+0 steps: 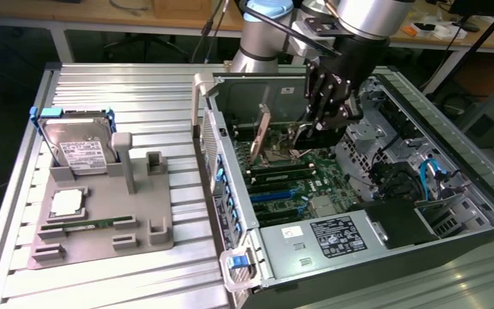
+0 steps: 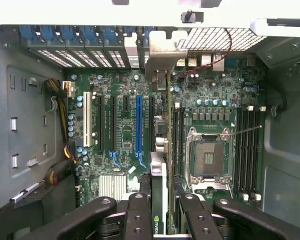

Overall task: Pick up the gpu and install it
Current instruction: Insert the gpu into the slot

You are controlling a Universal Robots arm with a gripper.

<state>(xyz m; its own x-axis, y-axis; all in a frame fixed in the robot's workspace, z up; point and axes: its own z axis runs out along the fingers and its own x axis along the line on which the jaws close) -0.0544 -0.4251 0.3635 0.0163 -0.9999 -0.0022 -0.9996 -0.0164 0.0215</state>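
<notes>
Gripper (image 2: 162, 220) is inside the open computer case (image 1: 221, 161). Its fingers (image 2: 137, 217) are drawn narrow and clamped on the gpu (image 2: 158, 172), one black finger on each face of the card. In the wrist view the card is edge-on, a thin line running away from the fingers toward the rear wall of the case, and the green logo on its edge sits right between the fingers. Room is tight. On one side of the card lies the long blue slot (image 2: 138, 125) with black slots next to it. On the other side the memory slots (image 2: 177, 145) lie just beside the card, then the CPU socket (image 2: 207, 157). Cannot tell whether the card's lower edge touches the motherboard (image 2: 120, 130). At the far end, the silvery bracket (image 2: 157, 62) stands close against the row of rear slot covers (image 2: 85, 57). In the exterior view the arm (image 1: 350, 38) reaches down into the case. Well apart, outside the case on the exterior view's left, a grey fixture (image 1: 144, 212) bears a hard drive (image 1: 75, 148), a loose CPU (image 1: 65, 203) and a memory stick (image 1: 88, 224).
</notes>
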